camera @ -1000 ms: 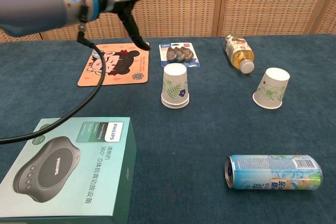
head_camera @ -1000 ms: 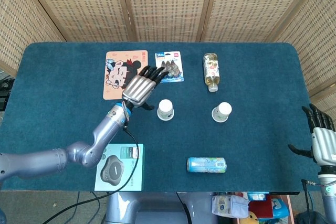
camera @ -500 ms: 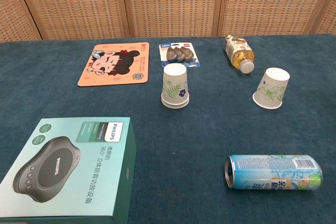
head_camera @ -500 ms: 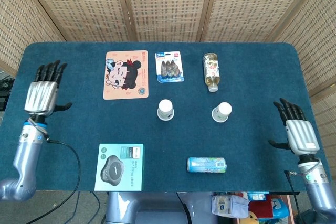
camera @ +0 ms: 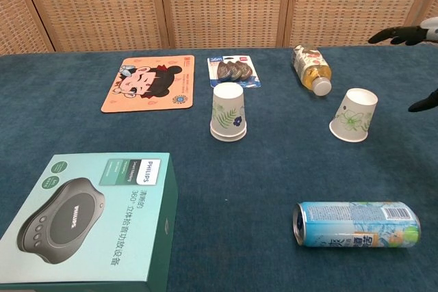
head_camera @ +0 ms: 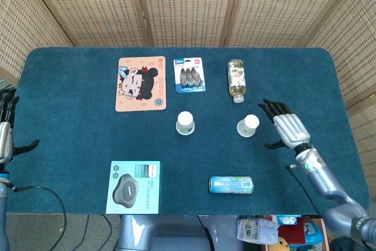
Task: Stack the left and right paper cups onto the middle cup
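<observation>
Starting at the far left, our left hand sits right at the edge of the surface, fingers apart and nothing in it. It only shows in the head view, and it's well away from anything we care about.

Moving in, there's a cartoon mat, a boxed speaker near the front edge, and a blister pack up top. None of that matters for the job.

Then the middle cup, upside down on its rim. From the chest view it looks taller than the other one, so our guess is one cup is already sitting on it, but we can't be sure.

Further right, a bottle lies on its side, a can lies near the front, and the right cup sits between them, also inverted and a bit tilted in the chest view.

Our right hand hangs just beside that cup, fingers spread, holding nothing.

Paper cups like this probably weigh next to nothing and crush easily, so we'd pinch lightly around the upper wall, near the closed base where it's stiffest. A hard squeeze could dent it, and a nudge will likely slide it on the cloth.
</observation>
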`<act>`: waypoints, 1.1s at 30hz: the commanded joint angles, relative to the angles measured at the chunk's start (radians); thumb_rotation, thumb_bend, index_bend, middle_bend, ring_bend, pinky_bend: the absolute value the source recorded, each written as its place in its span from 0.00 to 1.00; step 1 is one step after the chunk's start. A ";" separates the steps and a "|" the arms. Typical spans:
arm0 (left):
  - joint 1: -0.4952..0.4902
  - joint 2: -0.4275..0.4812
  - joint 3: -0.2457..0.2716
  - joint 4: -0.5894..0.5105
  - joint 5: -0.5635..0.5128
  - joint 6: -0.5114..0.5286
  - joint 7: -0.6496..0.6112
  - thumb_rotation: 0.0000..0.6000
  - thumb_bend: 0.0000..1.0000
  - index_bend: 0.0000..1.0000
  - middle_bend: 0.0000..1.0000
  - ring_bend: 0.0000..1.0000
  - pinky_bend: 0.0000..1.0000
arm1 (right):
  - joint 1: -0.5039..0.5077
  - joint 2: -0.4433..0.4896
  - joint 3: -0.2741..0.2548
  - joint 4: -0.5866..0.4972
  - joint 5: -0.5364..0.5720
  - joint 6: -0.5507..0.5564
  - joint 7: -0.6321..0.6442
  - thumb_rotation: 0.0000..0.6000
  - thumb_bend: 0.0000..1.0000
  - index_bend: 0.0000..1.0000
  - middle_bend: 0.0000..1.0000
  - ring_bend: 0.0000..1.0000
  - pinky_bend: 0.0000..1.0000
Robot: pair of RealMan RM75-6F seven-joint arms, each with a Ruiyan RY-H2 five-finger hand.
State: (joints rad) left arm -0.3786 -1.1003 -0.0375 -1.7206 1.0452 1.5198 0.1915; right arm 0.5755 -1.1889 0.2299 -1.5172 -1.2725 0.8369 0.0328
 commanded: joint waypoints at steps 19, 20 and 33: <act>0.070 0.036 -0.053 0.022 0.052 -0.076 -0.082 1.00 0.15 0.00 0.00 0.00 0.00 | 0.171 -0.215 -0.011 0.276 0.249 -0.149 -0.166 1.00 0.10 0.27 0.36 0.24 0.34; 0.073 0.036 -0.056 0.022 0.053 -0.077 -0.081 1.00 0.15 0.00 0.00 0.00 0.00 | 0.175 -0.226 -0.011 0.291 0.252 -0.149 -0.166 1.00 0.14 0.29 0.38 0.26 0.37; 0.088 0.036 -0.080 0.012 0.060 -0.103 -0.059 1.00 0.15 0.00 0.00 0.00 0.00 | 0.178 -0.265 -0.018 0.341 0.231 -0.123 -0.135 1.00 0.35 0.53 0.60 0.47 0.50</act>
State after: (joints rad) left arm -0.2907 -1.0641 -0.1170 -1.7082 1.1050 1.4172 0.1323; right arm 0.7540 -1.4542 0.2122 -1.1750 -1.0399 0.7119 -0.1039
